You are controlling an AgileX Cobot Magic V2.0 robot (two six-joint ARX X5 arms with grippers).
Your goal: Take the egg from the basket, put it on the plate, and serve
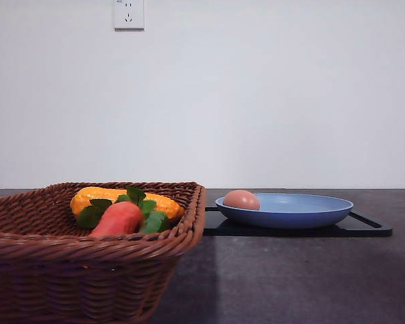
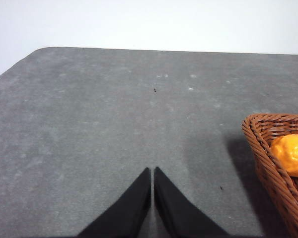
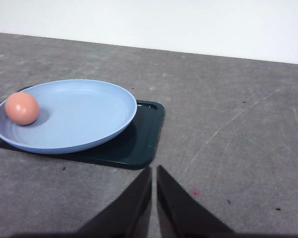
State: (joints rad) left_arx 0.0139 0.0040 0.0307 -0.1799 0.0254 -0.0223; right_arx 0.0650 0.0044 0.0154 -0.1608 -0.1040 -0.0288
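On the plate (image 1: 304, 214), near its basket-side rim, the egg (image 1: 241, 200) already lies; both grippers (image 2: 152, 171) (image 3: 154, 169) are closed and empty, so only serving remains.

Light is soft and even, rather bright on the white wall (image 1: 256, 101). The basket (image 1: 88, 270) throws a faint shadow on the worktop (image 1: 290, 277) to its right. The plate (image 3: 69, 116) darkens the tray (image 3: 134, 148) under it. No glare; the basket's near wall looks slightly soft.
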